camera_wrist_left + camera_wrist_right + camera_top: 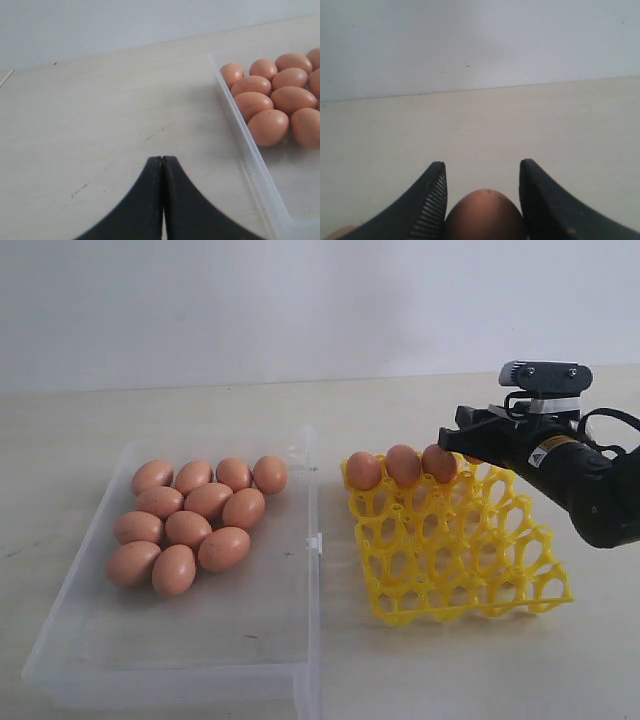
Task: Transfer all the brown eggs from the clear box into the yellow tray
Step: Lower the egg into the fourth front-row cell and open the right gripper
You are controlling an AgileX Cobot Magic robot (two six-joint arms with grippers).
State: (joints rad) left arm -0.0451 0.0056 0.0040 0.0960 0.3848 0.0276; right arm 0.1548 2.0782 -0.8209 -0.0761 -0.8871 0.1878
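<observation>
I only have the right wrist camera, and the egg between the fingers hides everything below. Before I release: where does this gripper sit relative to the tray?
Observer: The right gripper holds its egg at the end of the yellow tray's back row, next to three eggs seated there.
Operator: How many are left in the box?
Observer: Twelve eggs, clustered in the clear box.
Operator: And the other arm?
Observer: The left gripper is shut, over bare table beside the box.
</observation>
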